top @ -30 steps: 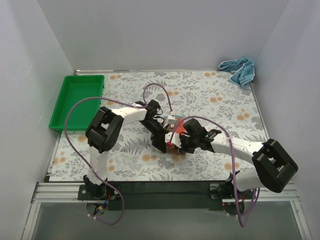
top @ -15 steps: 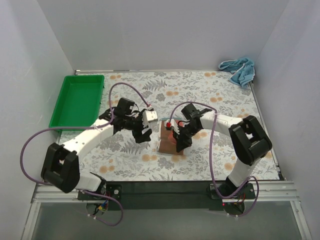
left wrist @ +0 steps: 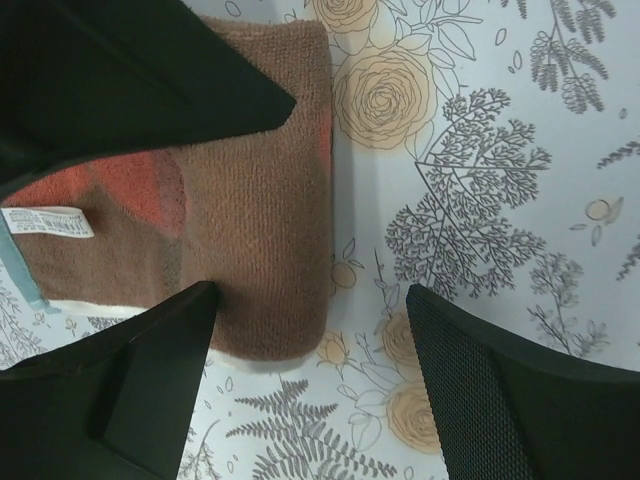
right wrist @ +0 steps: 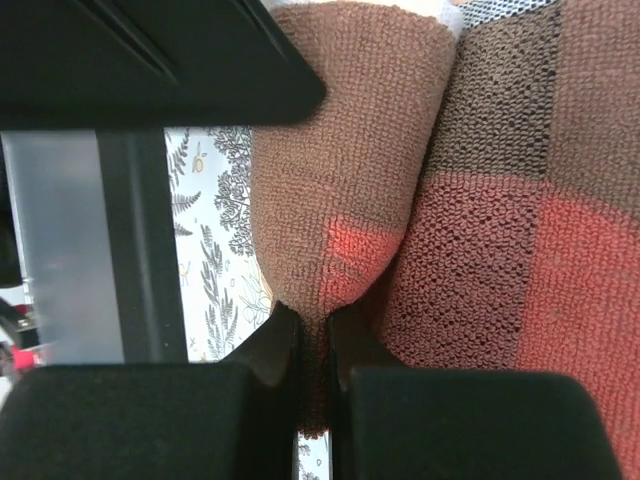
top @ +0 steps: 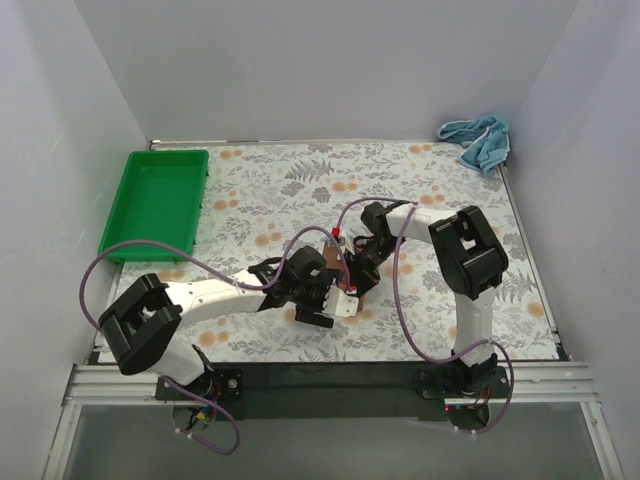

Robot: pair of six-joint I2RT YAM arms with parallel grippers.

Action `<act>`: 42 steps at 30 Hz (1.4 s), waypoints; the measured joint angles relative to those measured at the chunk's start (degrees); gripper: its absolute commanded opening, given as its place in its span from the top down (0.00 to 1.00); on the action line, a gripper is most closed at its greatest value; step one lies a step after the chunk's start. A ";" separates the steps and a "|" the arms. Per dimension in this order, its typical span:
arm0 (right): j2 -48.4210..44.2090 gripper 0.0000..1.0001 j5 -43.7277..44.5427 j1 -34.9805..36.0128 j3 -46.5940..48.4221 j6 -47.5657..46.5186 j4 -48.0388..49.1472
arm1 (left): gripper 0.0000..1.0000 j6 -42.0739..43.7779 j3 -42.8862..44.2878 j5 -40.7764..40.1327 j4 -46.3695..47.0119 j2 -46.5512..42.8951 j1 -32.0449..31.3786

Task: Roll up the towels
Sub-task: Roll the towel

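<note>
Floral tabletop (top: 420,180), rust-brown terry towel (left wrist: 260,200) centre: your right gripper (right wrist: 312,320) pinches a fold, left gripper (left wrist: 312,300) gapes wide over its edge — grab that edge, keep both level.

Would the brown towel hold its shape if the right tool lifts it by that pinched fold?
Probably not: the towel bunches into a soft ridge where the right tool pinches it, so it looks floppy. Its looped surface likely grips rather than slips.

Table (top: 420,190), brown towel (left wrist: 265,200), blue towel (top: 478,140), tray (top: 155,200)
</note>
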 measured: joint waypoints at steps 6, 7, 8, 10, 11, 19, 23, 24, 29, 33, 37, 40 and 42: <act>2.84 0.98 -1.14 -0.15 2.32 -0.33 -3.32 | 0.30 3.10 -0.31 -3.98 6.01 4.24 -2.38; 3.30 0.98 -1.44 -0.22 2.62 -0.44 -3.85 | 0.31 3.65 -0.46 -4.33 7.06 4.72 -2.56; 3.78 0.98 -1.79 -0.26 2.95 -0.52 -4.42 | 0.33 4.22 -0.72 -4.63 8.24 5.18 -2.67; 4.59 0.97 -2.32 -0.33 3.54 -0.74 -5.42 | 0.39 5.16 -1.18 -5.20 9.92 6.32 -2.78; 4.85 0.97 -2.36 -0.33 3.80 -0.87 -5.86 | 0.41 5.66 -1.18 -5.33 10.58 6.95 -2.78; 6.10 0.87 -1.70 -0.28 6.01 -1.55 -8.52 | 0.72 6.16 -1.16 -6.64 12.66 8.46 -3.45; 6.54 0.59 -1.03 -0.35 7.17 -0.83 -9.81 | 0.89 5.05 1.22 -6.25 9.03 9.44 -3.61; 6.54 0.52 -0.59 -0.59 7.54 -0.48 -10.03 | 0.90 4.42 2.49 -5.99 7.41 10.03 -3.56; 5.73 0.26 1.38 -5.51 12.41 2.56 -11.04 | 0.92 1.31 6.43 -3.48 0.31 11.32 -3.41; 1.31 0.24 2.38 -12.63 17.94 5.16 -8.96 | 0.91 -1.53 9.18 0.44 -5.25 12.24 -3.08; -8.09 0.24 1.90 -19.17 18.56 6.73 -7.23 | 0.89 -4.26 14.51 6.69 -11.17 15.96 -0.31; -16.11 0.25 1.90 -20.65 16.20 6.71 -6.25 | 0.88 -6.01 19.58 13.60 -16.22 20.24 3.56; -21.77 0.26 2.05 -20.26 13.46 6.21 -6.08 | 0.86 -6.93 22.80 18.25 -19.52 23.34 6.08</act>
